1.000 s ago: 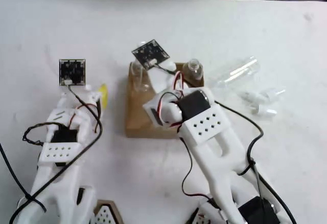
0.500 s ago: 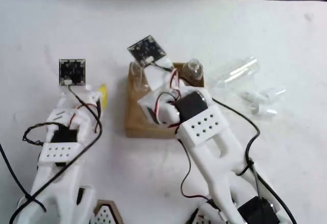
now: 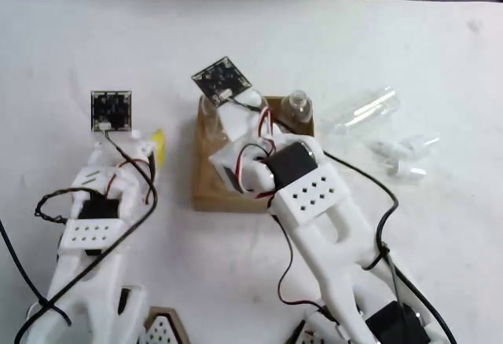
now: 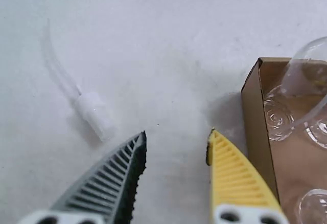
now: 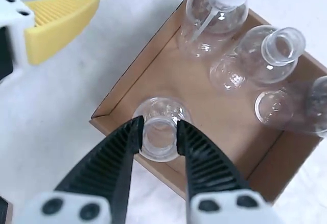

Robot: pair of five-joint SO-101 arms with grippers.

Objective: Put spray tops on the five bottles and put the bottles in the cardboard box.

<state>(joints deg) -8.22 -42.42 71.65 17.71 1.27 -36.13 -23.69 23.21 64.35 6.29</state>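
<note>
The cardboard box (image 3: 206, 188) sits mid-table with several clear bottles standing in it. My right gripper (image 5: 158, 123) hangs over the box's corner, its black fingers shut on the neck of an uncapped bottle (image 5: 160, 151) standing there. Farther in, one bottle (image 5: 217, 19) wears a white spray top and another (image 5: 278, 47) has an open neck. My left gripper (image 4: 176, 133) rests open over bare table beside the box (image 4: 253, 109), with a loose spray top (image 4: 93, 115) and its tube lying just ahead of the grey finger.
An empty bottle (image 3: 363, 111) lies on its side to the right of the box, with loose spray tops (image 3: 405, 157) near it. The left arm's yellow finger (image 5: 61, 19) stands close to the box's outer wall. The table's far edge meets a dark floor.
The right arm's wrist has shifted slightly left and farther over the box. The left arm has kept still.
</note>
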